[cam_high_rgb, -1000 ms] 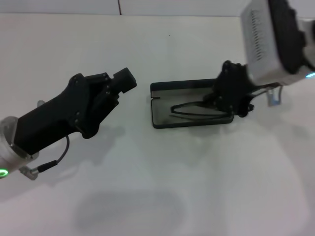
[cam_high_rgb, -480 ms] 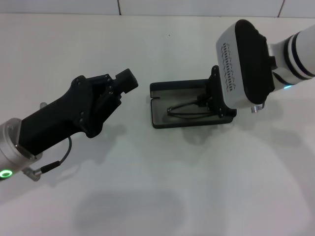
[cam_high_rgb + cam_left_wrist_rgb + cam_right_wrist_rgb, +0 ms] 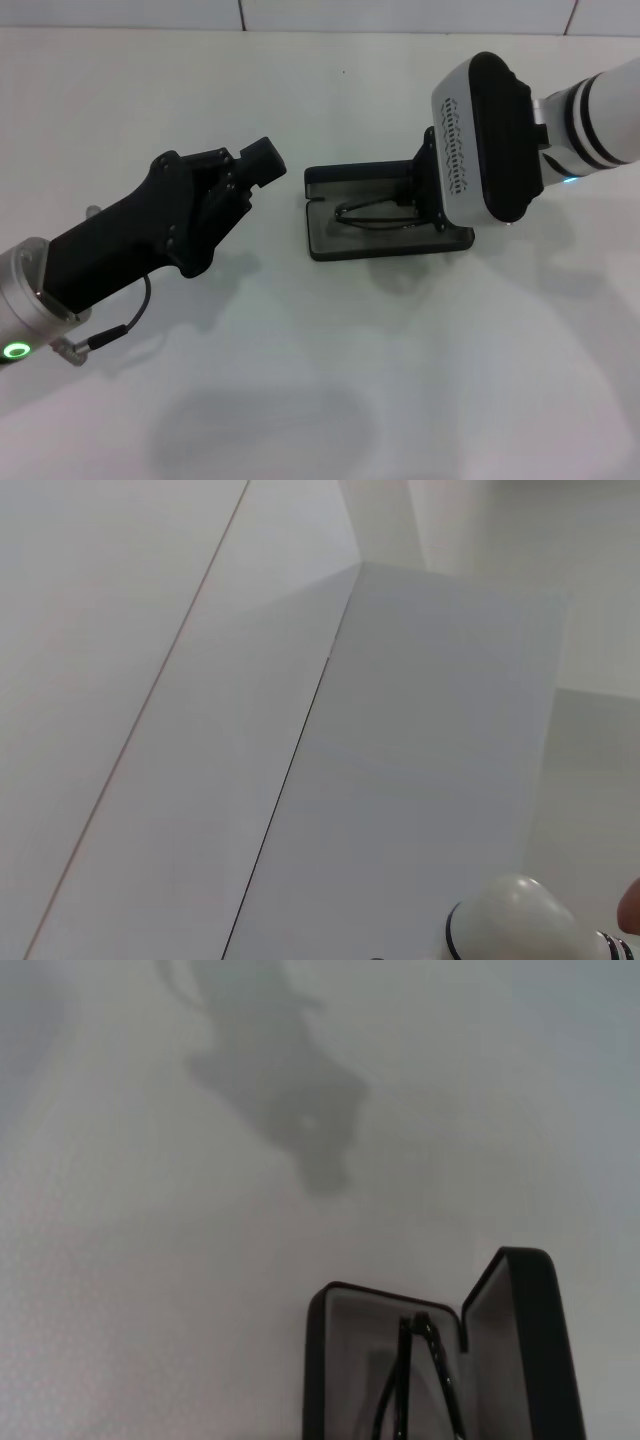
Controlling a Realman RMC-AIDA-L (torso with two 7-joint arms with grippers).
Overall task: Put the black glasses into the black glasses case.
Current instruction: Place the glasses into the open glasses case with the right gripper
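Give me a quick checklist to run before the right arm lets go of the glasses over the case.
1. Flat black hard-shell glasses case open, lid up: ok; the right wrist view shows the grey lining.
2. Thin black-framed glasses over the case's tray: ok; temple arms lie inside the rim in the head view.
3. Glasses folded to fit: cannot tell; the lenses are hidden behind the right arm.
4. Right end effector grip state: ok; its fingers are closed on the glasses.
5. Left end effector clear of the case: ok; it hangs over the white table, apart from the case's left end.
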